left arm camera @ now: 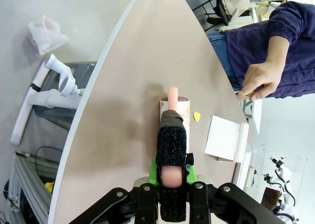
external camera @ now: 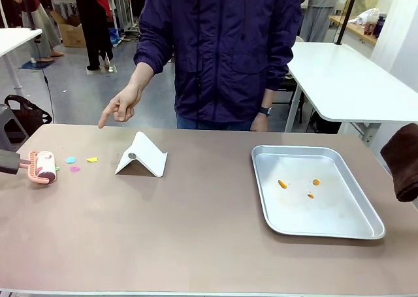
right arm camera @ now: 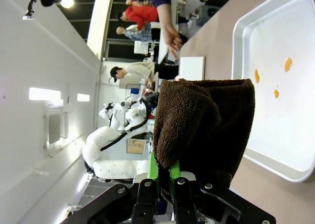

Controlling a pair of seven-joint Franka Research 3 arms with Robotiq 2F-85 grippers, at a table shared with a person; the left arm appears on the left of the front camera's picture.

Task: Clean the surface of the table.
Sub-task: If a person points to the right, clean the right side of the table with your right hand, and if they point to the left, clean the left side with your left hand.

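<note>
Front view: brownish surface (external camera: 196, 238) spanned the frame, w/ lint roller (external camera: 42, 166) at its left edge beside coloured paper scraps (external camera: 70, 160). White folded stand (external camera: 141, 156) stood nearby. Metal tray (external camera: 297, 149) w/ orange sauce-like stains lay to the right, and a brown cloth (external camera: 401, 161) hung at far right. Person (external camera: 222, 49) pointed down near the scraps. Left wrist view added the grip: left hand (left arm camera: 171, 177) pinched the roller's handle, roller head at the surface. Right wrist view: right hand (right arm camera: 165, 179) pressed together on the cloth, tray beyond it.
</note>
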